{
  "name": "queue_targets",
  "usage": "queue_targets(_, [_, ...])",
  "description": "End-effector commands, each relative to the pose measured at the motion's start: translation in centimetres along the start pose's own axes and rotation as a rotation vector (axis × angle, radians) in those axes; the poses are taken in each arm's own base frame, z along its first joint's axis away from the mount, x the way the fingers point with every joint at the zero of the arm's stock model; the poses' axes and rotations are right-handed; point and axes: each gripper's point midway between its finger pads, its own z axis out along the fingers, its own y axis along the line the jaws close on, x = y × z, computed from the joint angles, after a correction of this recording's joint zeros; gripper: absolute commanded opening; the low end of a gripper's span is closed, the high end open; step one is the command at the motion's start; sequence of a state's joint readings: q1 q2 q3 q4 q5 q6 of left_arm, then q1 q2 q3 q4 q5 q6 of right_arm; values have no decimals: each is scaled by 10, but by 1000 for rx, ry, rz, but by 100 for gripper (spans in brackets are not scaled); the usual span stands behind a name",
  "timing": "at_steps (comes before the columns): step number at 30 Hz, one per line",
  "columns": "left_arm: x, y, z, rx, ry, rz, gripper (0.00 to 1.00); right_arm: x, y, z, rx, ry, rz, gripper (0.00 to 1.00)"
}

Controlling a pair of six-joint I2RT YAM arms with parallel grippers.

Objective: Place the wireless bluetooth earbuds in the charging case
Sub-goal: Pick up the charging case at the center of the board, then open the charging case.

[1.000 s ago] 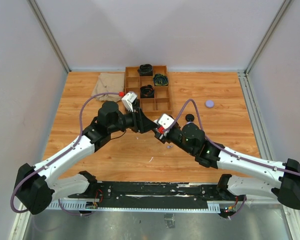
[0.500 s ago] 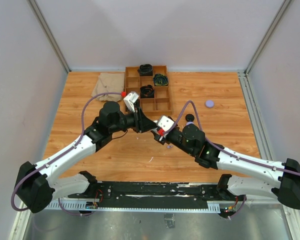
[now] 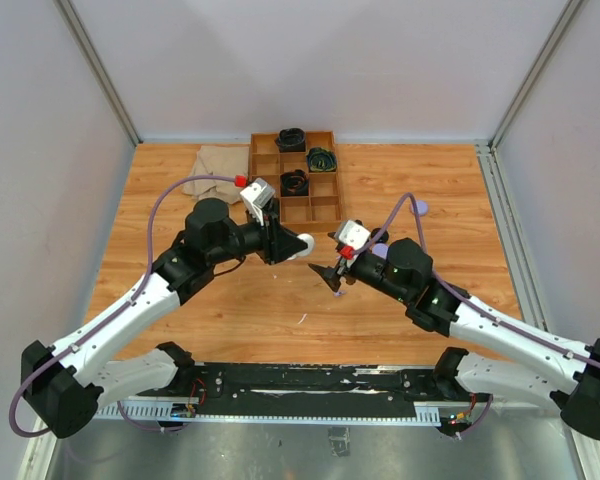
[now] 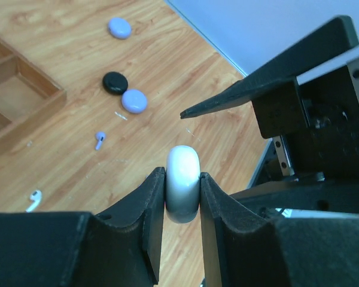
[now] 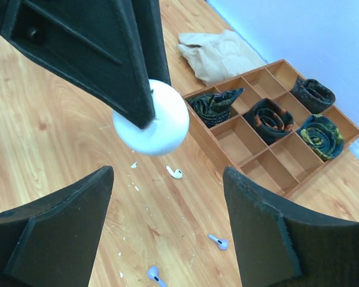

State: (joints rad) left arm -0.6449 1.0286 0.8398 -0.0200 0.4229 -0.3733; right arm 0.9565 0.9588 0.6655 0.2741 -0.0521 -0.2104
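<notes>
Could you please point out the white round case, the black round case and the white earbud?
white round case (image 4: pixel 183 179), left wrist view, middle of its edge.
black round case (image 4: pixel 115 82), left wrist view, centre of its top.
white earbud (image 5: pixel 175 173), right wrist view, its middle.

Table (image 4: pixel 167 72): wood-grain surface, smooth, faint sheen; tray (image 5: pixel 236 140): plain matt wood. White case (image 4: pixel 183 191): smooth glossy plastic; left gripper fingers (image 4: pixel 137 209): matt black, finely grainy. Cloth (image 5: pixel 224 57): soft, creased fabric; earbuds (image 5: pixel 218 241): smooth plastic.
</notes>
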Motion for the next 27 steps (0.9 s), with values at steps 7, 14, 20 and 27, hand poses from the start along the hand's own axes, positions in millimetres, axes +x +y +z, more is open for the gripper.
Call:
queue_targets(7, [-27, -37, -20, 152, -18, 273, 22, -42, 18, -19, -254, -188, 175, 75])
queue_targets(14, [-31, -60, -29, 280, -16, 387, 22, -62, 24, -20, -346, -250, 194, 72])
queue_targets(20, [-30, -74, -34, 363, -9, 410, 22, -70, 27, -17, -393, -271, 197, 64])
queue_targets(27, [-24, -80, -38, 406, 14, 431, 22, -76, 33, -17, -453, -276, 201, 52])
